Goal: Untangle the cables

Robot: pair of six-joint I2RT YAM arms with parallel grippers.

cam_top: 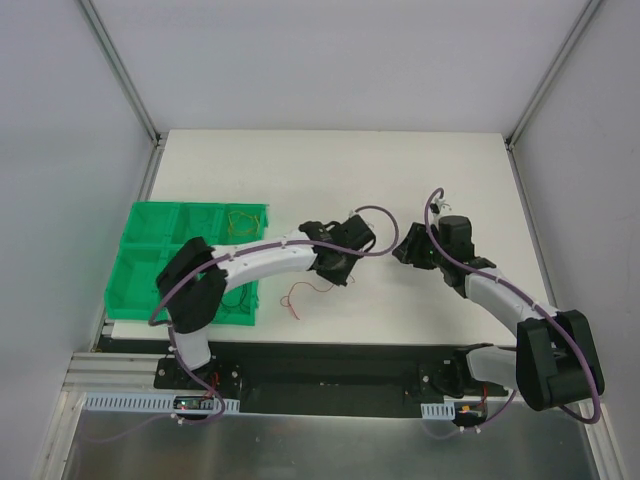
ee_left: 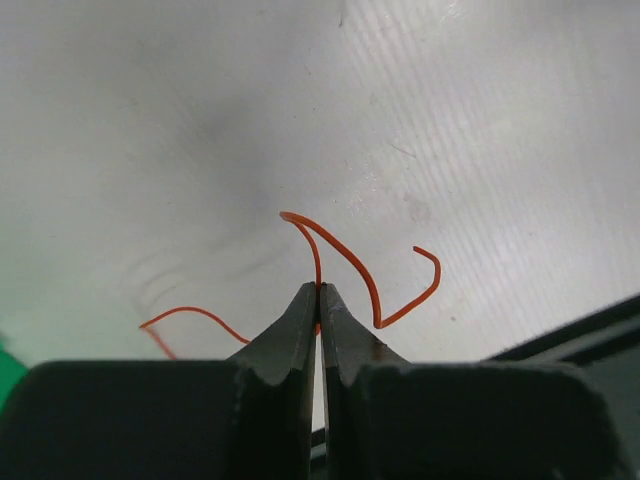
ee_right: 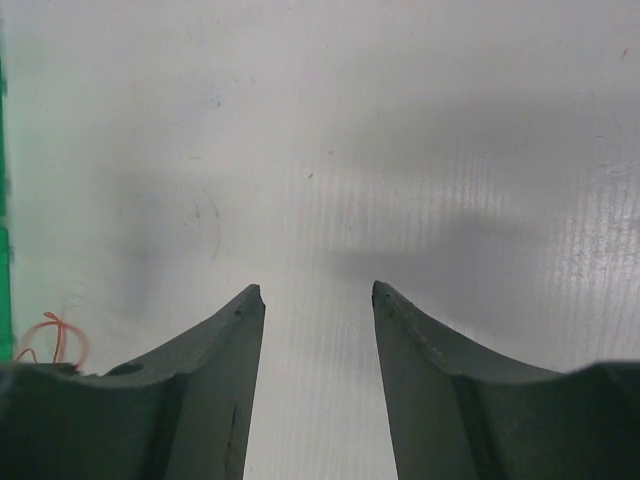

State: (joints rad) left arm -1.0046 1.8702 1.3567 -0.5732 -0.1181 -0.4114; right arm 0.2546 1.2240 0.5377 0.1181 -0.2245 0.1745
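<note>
In the left wrist view the left gripper (ee_left: 319, 290) is seen clenched on a red wire (ee_left: 346, 258), which is pinched at the very tips of the dark, tapered fingers. From the pinch the wire is bent up into a tight hook, then carried down to a sharp kink and up again to a free end. A second stretch is curved away to the left. The wire is hair-thin, glossy and springy-looking, and its bends are held with no support. No other strand is seen crossed with it, so it is judged to be already freed, and the step in hand is judged to be its carrying-off. Since so little of it is caught, the grip is best made firm and the lift slow, with the trailing end watched so that it is not snagged. Beneath it the white table (ee_right: 400, 150) is shown matt and finely ribbed. Just beyond, the right gripper (ee_right: 318, 290) is held spread above bare table, with nothing between its fingers; it could be used to steady the loose tail. Farthest to the left a green bin (cam_top: 152, 222) of several compartments is set, and a yellowish wire (cam_top: 243, 221) is laid alone in one rear compartment
</note>
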